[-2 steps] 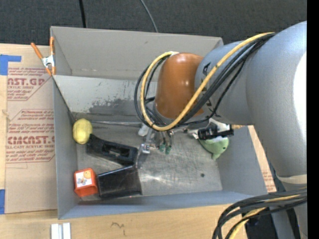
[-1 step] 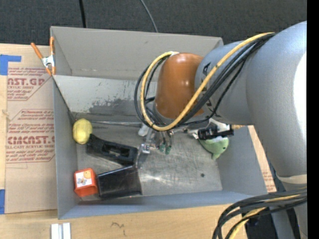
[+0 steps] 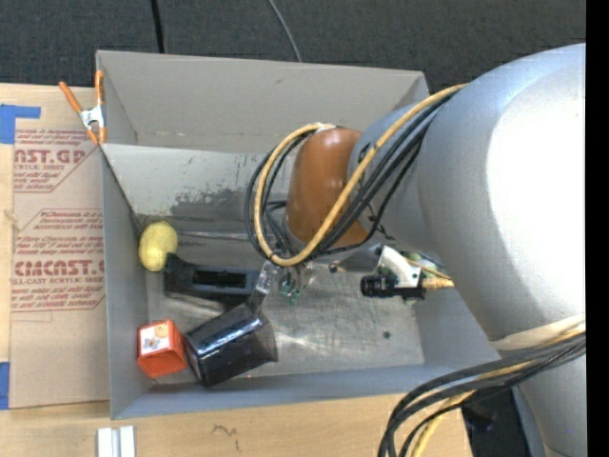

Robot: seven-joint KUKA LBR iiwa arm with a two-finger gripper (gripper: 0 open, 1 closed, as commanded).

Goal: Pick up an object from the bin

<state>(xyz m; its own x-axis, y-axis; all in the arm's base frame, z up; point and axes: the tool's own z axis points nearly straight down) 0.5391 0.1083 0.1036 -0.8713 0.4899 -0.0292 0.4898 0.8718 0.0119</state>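
Observation:
My gripper (image 3: 277, 283) hangs low over the middle of the bin floor, below the arm's wrist. Just left of it lies a long black handle-shaped tool (image 3: 203, 282), its right end close to the gripper. A black boxy block (image 3: 231, 347) lies tilted just below and left of the gripper. To the right of the gripper rests a small white and black gadget with a brass tip (image 3: 401, 276).
A yellow lemon-like ball (image 3: 157, 244) sits against the left wall. An orange-red cube (image 3: 159, 348) stands in the front left corner beside the black block. The arm and its looped cables cover the bin's right side; bare floor shows at the front right.

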